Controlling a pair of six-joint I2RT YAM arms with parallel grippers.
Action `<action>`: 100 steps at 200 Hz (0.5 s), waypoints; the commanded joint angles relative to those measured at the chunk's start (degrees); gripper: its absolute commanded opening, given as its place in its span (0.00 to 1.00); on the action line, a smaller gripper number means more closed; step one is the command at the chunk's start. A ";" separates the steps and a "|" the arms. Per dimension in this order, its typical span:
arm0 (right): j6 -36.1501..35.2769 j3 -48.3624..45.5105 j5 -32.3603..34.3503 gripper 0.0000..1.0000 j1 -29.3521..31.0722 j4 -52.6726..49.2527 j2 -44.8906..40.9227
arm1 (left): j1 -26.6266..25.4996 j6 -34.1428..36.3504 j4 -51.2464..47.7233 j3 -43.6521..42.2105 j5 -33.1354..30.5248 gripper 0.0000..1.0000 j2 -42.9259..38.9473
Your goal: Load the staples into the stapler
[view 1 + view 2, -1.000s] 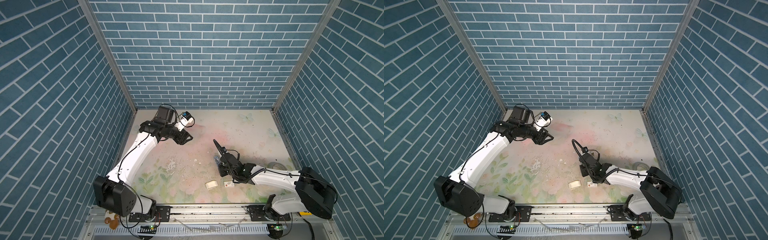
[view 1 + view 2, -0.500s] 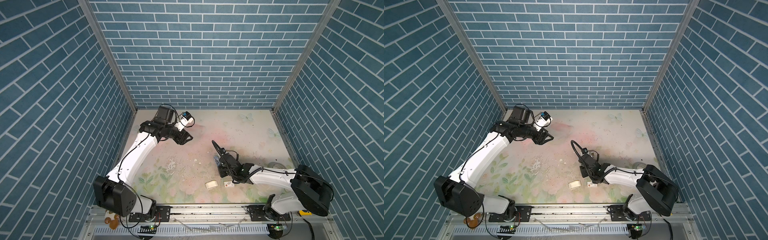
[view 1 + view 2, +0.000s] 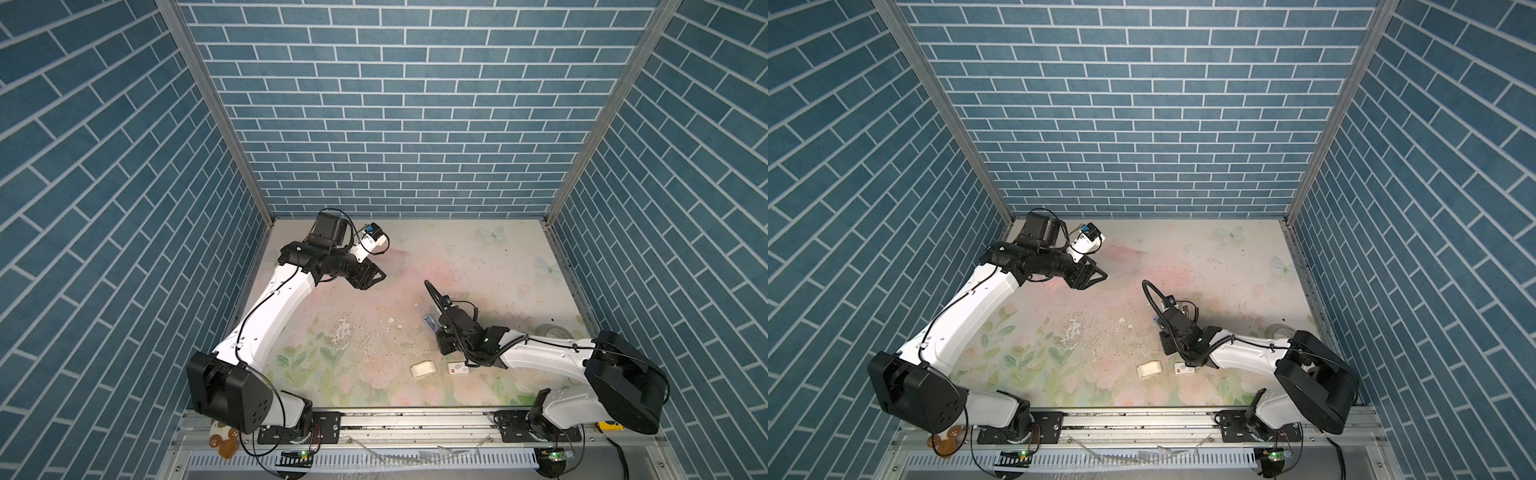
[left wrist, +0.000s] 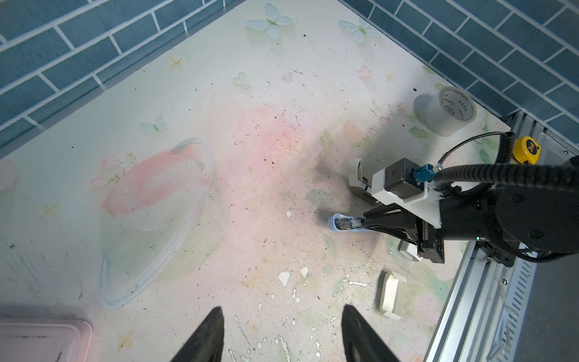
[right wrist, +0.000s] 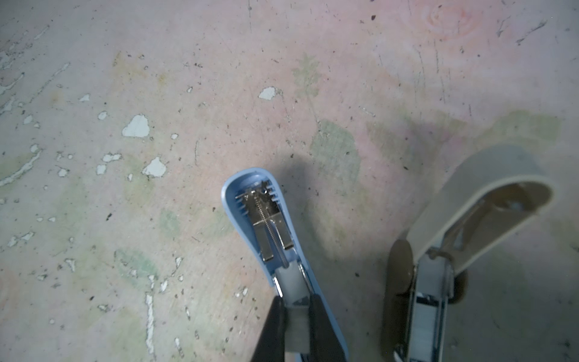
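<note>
Right wrist: right jaws pinch staples [image 5: 296, 316] (left jaws half-open).

Left fingers [image 4: 207, 338] spread, arm raised; right fingers [image 5: 273, 329] pinched narrow, arm stretched low

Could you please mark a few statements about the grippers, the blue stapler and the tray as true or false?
1. The right gripper is shut on the staples at the blue stapler. True.
2. The left gripper holds the tray. False: it is open and empty; the tray lies on the table.
3. The blue stapler is closed. False: it lies open, its spring showing.
4. A tape roll stands on the table. True.
</note>
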 commanded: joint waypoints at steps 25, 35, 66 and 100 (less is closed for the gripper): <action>-1.52 1.25 -0.36 0.02 -0.20 -1.45 -1.43 | 0.41 -0.13 -0.02 -0.68 0.15 0.62 -0.02; -1.34 1.00 -0.06 0.02 -0.19 -1.62 -1.56 | 0.42 -0.11 0.06 -0.72 0.22 0.62 -0.07; -0.98 0.52 0.90 0.02 -0.21 -2.00 -1.49 | 0.41 -0.28 0.15 -1.02 0.33 0.62 -0.23; -0.55 0.56 0.09 0.02 -0.18 -1.63 0.00 | 0.41 -0.20 0.24 -1.26 0.33 0.62 -0.58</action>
